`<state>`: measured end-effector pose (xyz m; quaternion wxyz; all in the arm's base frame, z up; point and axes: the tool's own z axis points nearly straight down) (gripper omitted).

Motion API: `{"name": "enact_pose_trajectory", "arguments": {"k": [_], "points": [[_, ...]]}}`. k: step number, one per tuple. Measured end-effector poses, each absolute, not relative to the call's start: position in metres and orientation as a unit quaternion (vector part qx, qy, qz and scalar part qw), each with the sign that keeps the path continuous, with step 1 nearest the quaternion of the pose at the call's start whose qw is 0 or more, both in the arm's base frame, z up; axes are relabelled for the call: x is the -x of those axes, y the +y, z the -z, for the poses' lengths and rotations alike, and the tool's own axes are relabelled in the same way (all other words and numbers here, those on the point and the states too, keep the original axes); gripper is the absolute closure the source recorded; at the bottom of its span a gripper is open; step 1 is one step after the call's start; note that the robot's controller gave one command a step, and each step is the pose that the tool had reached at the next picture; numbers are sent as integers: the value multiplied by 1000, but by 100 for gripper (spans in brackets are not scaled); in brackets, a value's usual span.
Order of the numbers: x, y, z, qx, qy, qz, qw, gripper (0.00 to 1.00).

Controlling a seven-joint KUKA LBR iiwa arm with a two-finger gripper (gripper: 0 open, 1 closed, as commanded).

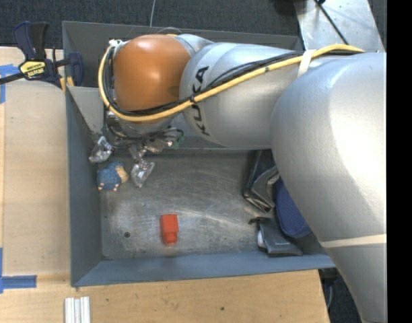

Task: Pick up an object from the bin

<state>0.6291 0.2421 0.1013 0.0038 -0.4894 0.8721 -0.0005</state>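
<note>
The hand (120, 163) is held spread at the frame's left; a small blue toy (110, 178) is found just below it.

A small blue, roundish lump (110, 178) lies on the bin (85, 241) floor near its left wall.
</note>
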Motion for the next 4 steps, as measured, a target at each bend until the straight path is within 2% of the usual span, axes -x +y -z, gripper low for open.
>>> {"name": "enact_pose_trajectory", "arguments": {"k": [1, 2, 3, 4], "points": [[-631, 236, -75, 611, 792, 7, 0, 0], [-621, 240, -75, 723, 690, 3, 2, 0], [-621, 241, -75, 723, 691, 1, 3, 100], [-623, 242, -156, 722, 692, 2, 5, 100]]}}
